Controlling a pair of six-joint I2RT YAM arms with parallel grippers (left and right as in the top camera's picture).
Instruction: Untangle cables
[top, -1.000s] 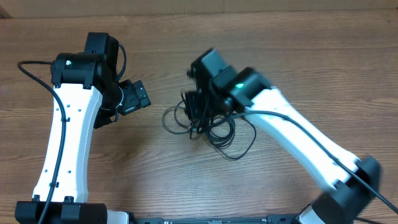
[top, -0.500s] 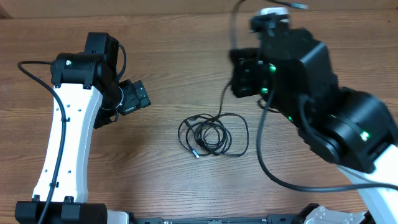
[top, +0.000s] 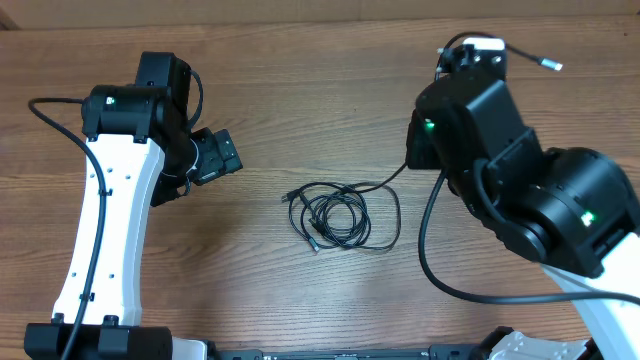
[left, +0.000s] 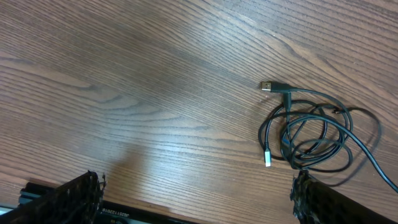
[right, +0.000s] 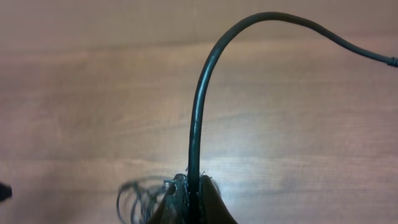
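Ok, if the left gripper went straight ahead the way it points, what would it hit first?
Probably bare table; the open left gripper aims at wood, and the cables lie off to one side.

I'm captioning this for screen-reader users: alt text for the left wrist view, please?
A loose tangle of thin black cables with small metal-tipped plugs lies on the brown wood-grain table, right of centre. The left gripper is open and empty, its black fingers showing at the bottom corners.
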